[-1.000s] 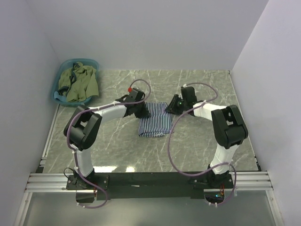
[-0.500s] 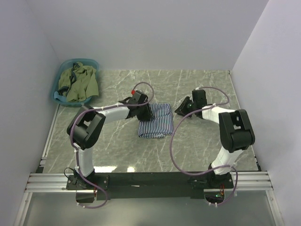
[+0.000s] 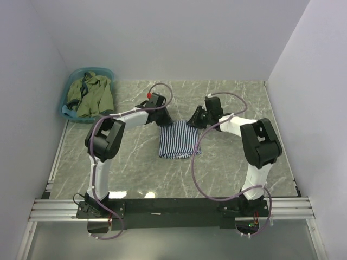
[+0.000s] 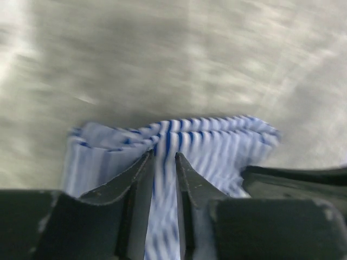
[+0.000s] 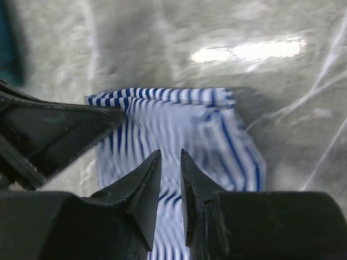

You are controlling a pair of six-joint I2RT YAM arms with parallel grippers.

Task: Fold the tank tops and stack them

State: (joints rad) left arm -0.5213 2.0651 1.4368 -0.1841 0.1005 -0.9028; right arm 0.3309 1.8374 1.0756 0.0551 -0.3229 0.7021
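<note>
Since the earlier frame both arms have shifted. The left fingers (image 3: 162, 117) have moved a little toward the far edge of the striped tank top (image 3: 178, 141), still by its far left corner. The right fingers (image 3: 195, 120), which stood apart from the cloth, have come in to its far right corner.

We see the striped tank top folded into a small rectangle on the counter (image 3: 227, 97). It reaches from just under both pairs of fingers back toward the arm bases.

From the left wrist, the fingers stand narrow, with only a slim gap. Striped cloth shows through this gap, and the folded far edge lies just beyond the tips. From the right wrist we see the same: a narrow gap, cloth beneath, the far edge just ahead of the tips. The left fingers are close on the left side. Both wrist views are blurred, and we cannot tell whether either pair pinches the cloth.

The olive green tank top (image 3: 95, 95) lies in the teal basin (image 3: 106, 72), well apart to the far left of the left fingers.
</note>
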